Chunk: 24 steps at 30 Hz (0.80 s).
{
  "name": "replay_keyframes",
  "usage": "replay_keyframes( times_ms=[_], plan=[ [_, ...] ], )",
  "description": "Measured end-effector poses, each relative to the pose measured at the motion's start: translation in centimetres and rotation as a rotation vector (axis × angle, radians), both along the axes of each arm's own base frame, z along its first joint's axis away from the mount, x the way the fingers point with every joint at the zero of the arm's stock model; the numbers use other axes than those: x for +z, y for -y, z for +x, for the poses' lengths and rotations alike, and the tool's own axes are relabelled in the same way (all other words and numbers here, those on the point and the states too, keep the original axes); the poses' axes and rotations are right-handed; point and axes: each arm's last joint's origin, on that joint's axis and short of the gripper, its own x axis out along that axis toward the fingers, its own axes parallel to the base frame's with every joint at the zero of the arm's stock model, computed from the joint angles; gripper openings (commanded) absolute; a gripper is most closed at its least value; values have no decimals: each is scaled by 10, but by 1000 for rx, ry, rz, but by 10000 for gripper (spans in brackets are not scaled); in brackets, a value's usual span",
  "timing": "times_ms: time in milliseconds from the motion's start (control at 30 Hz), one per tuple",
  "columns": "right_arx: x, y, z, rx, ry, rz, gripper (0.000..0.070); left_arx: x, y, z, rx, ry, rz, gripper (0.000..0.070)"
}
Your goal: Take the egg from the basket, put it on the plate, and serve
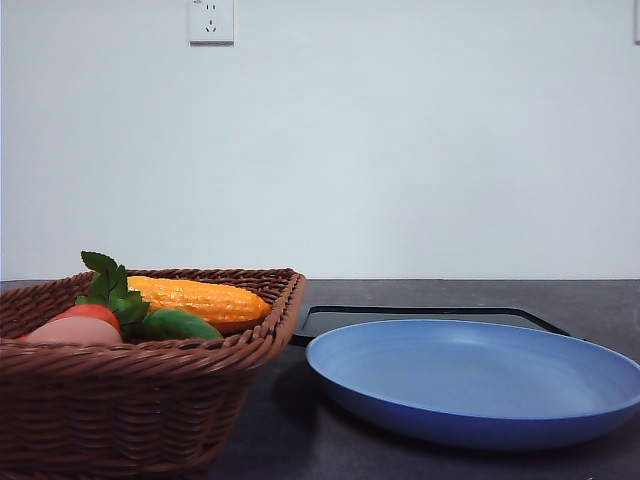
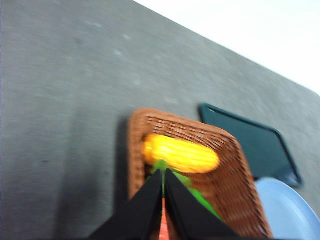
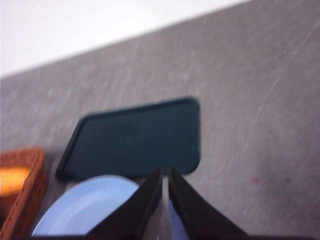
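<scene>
Nearest you in the front view stands the basket (image 1: 140, 400), and the egg (image 1: 73, 332) lies against its near left wall, only its pinkish top showing over the braided rim. A red fruit (image 1: 92, 312) with green leaves touches it from behind, a green vegetable (image 1: 180, 325) lies just to the right, and a cob of corn (image 1: 200, 299) lies across the far side. That crowding is your first risk: come down a little off and you pinch the fruit or its leaves instead of the egg, or nudge the egg deeper under them.

The left gripper (image 2: 163, 175) is still short of the basket with its jaws together. You must part them before you descend, or the closed tips will strike the egg and roll it. In the left wrist view the egg is masked by the fingers, so you cannot judge your aim from there.

The egg is smooth and oval, so a grip off its middle may squirt it out, and the high rim may catch it on the way up.

The plate (image 1: 480, 420) sits just right of the basket, shallow and low-rimmed; release from too high and the egg may roll off. The right gripper (image 3: 165, 177), jaws together too, is held up short of the plate. Behind the plate lies a black tray (image 1: 330, 320) on the table (image 1: 600, 300).
</scene>
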Motion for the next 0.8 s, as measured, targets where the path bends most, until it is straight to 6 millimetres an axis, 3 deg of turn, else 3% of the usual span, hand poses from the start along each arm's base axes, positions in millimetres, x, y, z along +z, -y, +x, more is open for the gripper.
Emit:
replay_keyframes(
  times_ms=[233,367,533,733,800],
  plan=[
    [8,-4,24,140,-225,-13,0,13,10,21,-213,-183,12,0],
    [1,-5,35,204,-344,-17,0,18,20,29,-324,-310,61,0],
    [-14,-7,46,269,-467,-9,1,18,31,35,-407,-327,97,19],
    [-27,-14,58,320,-552,-22,239,20,34,37,-428,-281,106,279],
    [-32,-17,62,335,-580,-24,243,21,34,37,-428,-272,106,319]
  ],
)
